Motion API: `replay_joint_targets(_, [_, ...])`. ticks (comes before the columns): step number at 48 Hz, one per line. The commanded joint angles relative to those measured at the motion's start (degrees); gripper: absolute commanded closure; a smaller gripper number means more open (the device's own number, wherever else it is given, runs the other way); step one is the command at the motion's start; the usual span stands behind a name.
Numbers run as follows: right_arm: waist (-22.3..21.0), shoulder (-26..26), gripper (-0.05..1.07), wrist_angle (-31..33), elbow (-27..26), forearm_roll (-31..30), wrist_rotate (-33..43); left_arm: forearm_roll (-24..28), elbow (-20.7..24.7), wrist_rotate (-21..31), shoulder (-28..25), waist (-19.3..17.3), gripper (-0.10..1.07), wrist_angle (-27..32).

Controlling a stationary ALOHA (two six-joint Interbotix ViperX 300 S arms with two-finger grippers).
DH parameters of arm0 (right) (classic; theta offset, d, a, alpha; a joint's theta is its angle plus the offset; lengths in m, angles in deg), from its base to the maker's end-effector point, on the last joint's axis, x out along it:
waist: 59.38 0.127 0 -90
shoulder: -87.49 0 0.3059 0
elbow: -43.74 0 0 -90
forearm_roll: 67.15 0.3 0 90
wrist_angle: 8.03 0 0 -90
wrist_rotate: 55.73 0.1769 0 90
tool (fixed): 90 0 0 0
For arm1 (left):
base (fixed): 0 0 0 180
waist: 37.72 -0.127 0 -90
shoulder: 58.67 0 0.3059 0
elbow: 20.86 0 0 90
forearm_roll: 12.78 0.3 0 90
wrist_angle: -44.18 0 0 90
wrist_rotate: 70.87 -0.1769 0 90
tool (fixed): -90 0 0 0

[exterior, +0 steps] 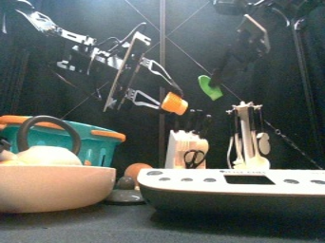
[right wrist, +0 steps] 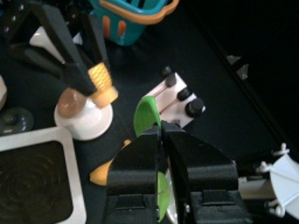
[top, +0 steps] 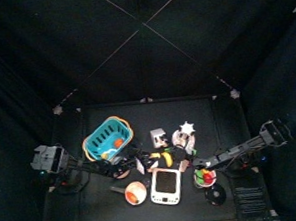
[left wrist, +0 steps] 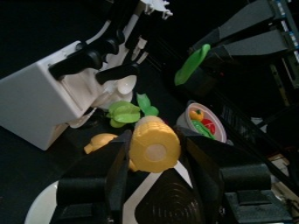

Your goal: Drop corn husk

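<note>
My left gripper (left wrist: 153, 156) is shut on a yellow corn cob (left wrist: 152, 143) and holds it in the air above the table; it shows in the front view (exterior: 152, 98) with the cob (exterior: 173, 102) pointing right. My right gripper (right wrist: 163, 144) is shut on a green corn husk strip (right wrist: 146, 116), also held in the air. In the front view the husk (exterior: 210, 87) hangs from the right gripper (exterior: 230, 65), a short gap to the right of the cob. The husk is apart from the cob.
A teal basket (exterior: 76, 138) and a cream bowl (exterior: 51, 185) stand at the front left. A white toy cooktop lies at the front. A white knife block (exterior: 189, 148) and a white rack (exterior: 249, 140) stand behind. A small bowl of coloured pieces (left wrist: 208, 121) sits near the cooktop.
</note>
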Motion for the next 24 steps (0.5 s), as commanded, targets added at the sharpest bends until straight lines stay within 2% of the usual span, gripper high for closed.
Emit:
replay_joint_targets(1, [1.41, -2.72, 0.58, 0.26, 0.88, 2.29, 0.18, 0.26, 0.62, -0.09, 1.32, -0.18, 0.27, -0.18])
replay_joint_targets(14, [1.76, -3.52, 0.58, -0.09, 7.12, 13.80, -0.09, 2.02, 0.18, -0.18, 2.20, -0.53, 0.27, -0.18])
replay_joint_targets(24, [1.14, -3.60, 0.58, -0.09, 11.25, 23.99, -0.62, 3.78, -1.85, -0.18, 5.01, -0.62, 0.27, -0.18])
